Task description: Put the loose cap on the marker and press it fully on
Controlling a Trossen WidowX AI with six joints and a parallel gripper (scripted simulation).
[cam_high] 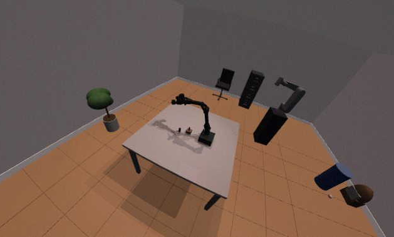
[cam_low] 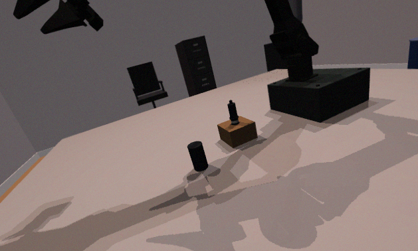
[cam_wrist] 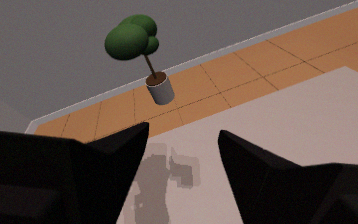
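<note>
- My claw (cam_low: 56, 14) hangs high above the far left part of the table (cam_low: 118, 159), well apart from everything standing on it. In the exterior view it sits in the upper left corner as dark pointed shapes against the wall.
- My claw is open and holds nothing. In the wrist view the two dark fingers stand apart, with only bare table top and my own shadow showing between them.
- Beyond the fingers, the wrist view shows a potted plant (cam_wrist: 145, 60) standing on the tiled floor near the wall, off the table's edge.
- The cap (cam_low: 197, 156), a short dark cylinder, stands upright and loose on the table, left of the holder block and nearer the exterior camera. Nothing touches it.
- The holder block (cam_low: 237, 131), a small brown cube, sits just right of the cap and apart from it, between the cap and my base.
- The marker (cam_low: 232, 112) stands upright in the top of the holder block, its dark tip uncovered.
- My base (cam_low: 319, 91), a dark box, rests on the table to the right of the holder block, with the arm (cam_high: 202, 114) rising from it and reaching over toward the left.
- Behind the table, an office chair (cam_low: 146, 84) and a filing cabinet (cam_low: 195, 64) stand by the wall.
</note>
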